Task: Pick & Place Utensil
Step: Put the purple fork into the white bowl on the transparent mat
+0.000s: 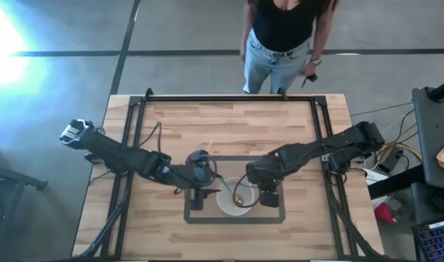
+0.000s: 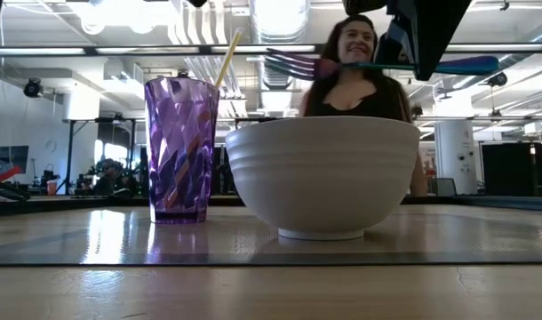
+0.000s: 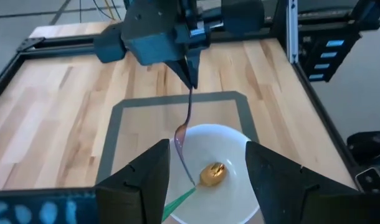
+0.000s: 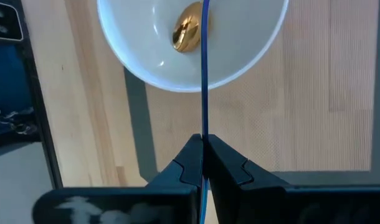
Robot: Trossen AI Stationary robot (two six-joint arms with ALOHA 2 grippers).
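A white bowl (image 1: 233,201) (image 2: 322,173) stands inside a taped rectangle on the wooden table. A gold-coloured piece (image 3: 212,174) (image 4: 189,34) lies in the bowl, and a green strip (image 3: 177,202) reaches out from it. An iridescent purple-to-blue fork (image 2: 378,64) (image 4: 204,74) hangs level above the bowl. My right gripper (image 1: 268,195) (image 4: 204,155) is shut on it, at the bowl's right. My left gripper (image 1: 196,196) (image 3: 205,149) is open at the bowl's left side and touches nothing. My right gripper pinches the fork's thin handle (image 4: 204,140) between its two fingers, well back from the tines (image 2: 284,62). It comes from above, across the handle. The fork is lifted clear and lies level over the bowl, with its tines toward the left arm.
A purple faceted cup (image 2: 180,147) (image 1: 200,161) with a yellow straw (image 2: 227,58) stands just beyond the bowl, on its left. A dark frame (image 1: 229,98) runs along the table's edges. A person (image 1: 284,36) stands past the far edge.
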